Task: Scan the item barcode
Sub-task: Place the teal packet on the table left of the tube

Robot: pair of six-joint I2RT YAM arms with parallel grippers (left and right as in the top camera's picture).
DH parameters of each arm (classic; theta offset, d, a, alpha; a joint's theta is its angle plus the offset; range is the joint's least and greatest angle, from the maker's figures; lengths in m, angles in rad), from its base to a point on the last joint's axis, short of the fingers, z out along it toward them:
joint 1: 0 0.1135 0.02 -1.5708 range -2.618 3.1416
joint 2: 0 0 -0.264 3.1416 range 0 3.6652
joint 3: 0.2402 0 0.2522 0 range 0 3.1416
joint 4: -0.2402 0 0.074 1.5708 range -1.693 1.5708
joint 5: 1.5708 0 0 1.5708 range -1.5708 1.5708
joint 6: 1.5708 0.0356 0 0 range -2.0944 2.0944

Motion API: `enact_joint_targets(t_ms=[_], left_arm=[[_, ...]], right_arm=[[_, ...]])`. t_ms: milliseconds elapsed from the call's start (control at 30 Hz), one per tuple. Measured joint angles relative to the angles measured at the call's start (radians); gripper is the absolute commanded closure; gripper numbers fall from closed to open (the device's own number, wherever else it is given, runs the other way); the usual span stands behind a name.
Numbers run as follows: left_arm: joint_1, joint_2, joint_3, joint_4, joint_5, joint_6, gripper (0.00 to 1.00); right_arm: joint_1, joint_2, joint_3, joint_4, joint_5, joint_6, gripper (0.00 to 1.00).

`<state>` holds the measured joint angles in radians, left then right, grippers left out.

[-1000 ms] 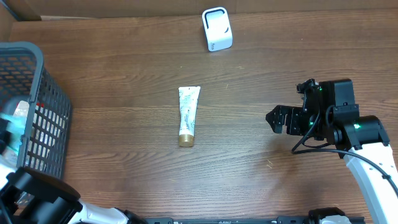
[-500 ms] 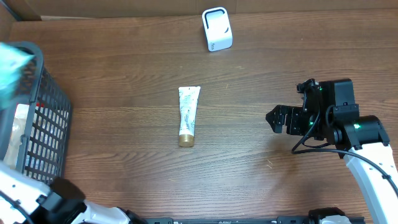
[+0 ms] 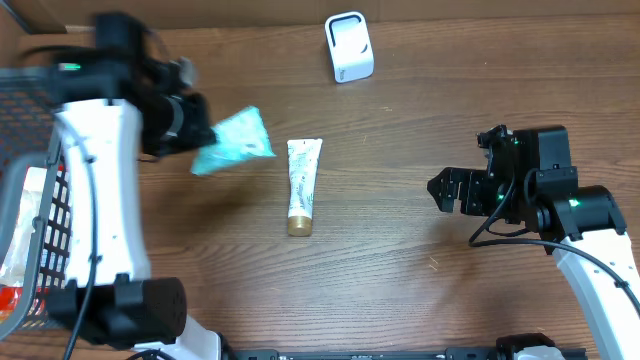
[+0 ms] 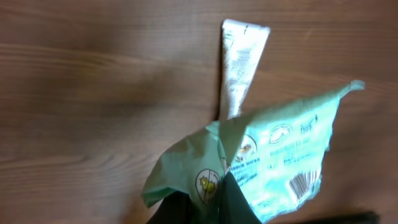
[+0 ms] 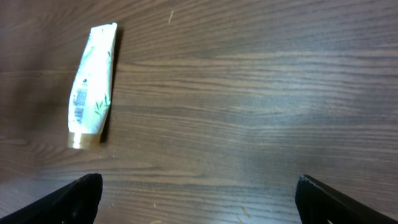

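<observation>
Low in the left wrist view, the left pincer (image 4: 214, 204) is closed on the bottom corner of a pale green packet (image 4: 280, 162), its dark fingers (image 4: 239, 208) pinching the crumpled plastic at the lower edge of the frame. From that grip the packet fans up and to the right. Its printed face is turned to the camera, with a barcode (image 4: 303, 182) near its lower right edge. Behind the packet a white tube (image 4: 239, 68) lies flat on the brown wooden tabletop (image 4: 93, 93), crimped end toward the top of the frame, its lower part covered by the packet. In the overhead view the same packet sticks out to the right of the left pincer, in the upper left part of the frame. Its right-hand corner is just left of the tube's crimped end, and a soft shadow falls on the tabletop below it. The tube lies near the middle of the frame, gold cap pointing down. The right pincer (image 3: 440, 192) hangs at the right of the frame, well apart from tube and packet, its fingers spread wide and holding nothing. A dark plastic basket (image 3: 30, 300) with things inside stands at the left edge. A small white scanner (image 3: 349, 46) stands at the top edge, above and right of the tube.
</observation>
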<state>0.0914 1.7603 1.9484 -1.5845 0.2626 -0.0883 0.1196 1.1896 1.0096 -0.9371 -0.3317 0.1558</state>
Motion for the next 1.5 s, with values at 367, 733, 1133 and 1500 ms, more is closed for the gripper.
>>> enact_joint_targets(t_ms=[367,733,1133,1500], left_arm=[[-0.078,0.003,-0.691,0.619,-0.055,-0.217,0.28],[-0.107,-0.001,-0.655,0.554,-0.034,-0.253,0.17],[0.095,-0.095,0.253,0.165,-0.149,-0.245,0.0],[0.732,-0.102,0.259,-0.002,-0.223,-0.356,0.0]], right_arm=[[0.0,0.0,0.0,0.008,0.0,0.001,0.0],[0.0,0.0,0.0,0.003,0.0,0.0,0.0],[0.0,0.0,0.0,-0.003,0.0,0.0,0.0],[0.0,0.0,0.0,-0.005,0.0,0.0,0.0]])
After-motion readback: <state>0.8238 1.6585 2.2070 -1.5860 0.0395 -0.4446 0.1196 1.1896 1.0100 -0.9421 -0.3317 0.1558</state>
